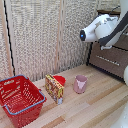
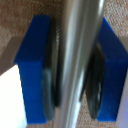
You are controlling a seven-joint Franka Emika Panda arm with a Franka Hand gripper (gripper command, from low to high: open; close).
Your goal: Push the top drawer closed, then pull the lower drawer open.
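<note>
I've got the gripper (image 2: pixel 75 65) straddling a silver bar handle (image 2: pixel 77 45); in the wrist view the blue fingers (image 2: pixel 32 65) sit either side of it, dark pads close against the bar or touching it (too blurred to say if it's a firm clamp). So: nearly shut around the handle, nothing else held.

In the exterior view the arm (image 1: pixel 102 27) is up at the dresser (image 1: pixel 120 62) by the worktop's far right corner. The lower drawer (image 1: pixel 107 60) is visible w/ its handle free, front looks flush. The top drawer (image 1: pixel 122 42) is mostly hidden behind the arm, so I judge that's the handle I'm on, and can't tell how far out it is.

Step in hand, I reckon: push the top drawer shut. To do it well: drive straight along the drawer's travel, keep the wrist square to the front so it won't rack, ease off when it seats, then open fully before dropping to the lower handle.

Basket (image 1: pixel 20 97), box (image 1: pixel 54 88) and cup (image 1: pixel 80 83) sit well clear, nearer the worktop's front.
</note>
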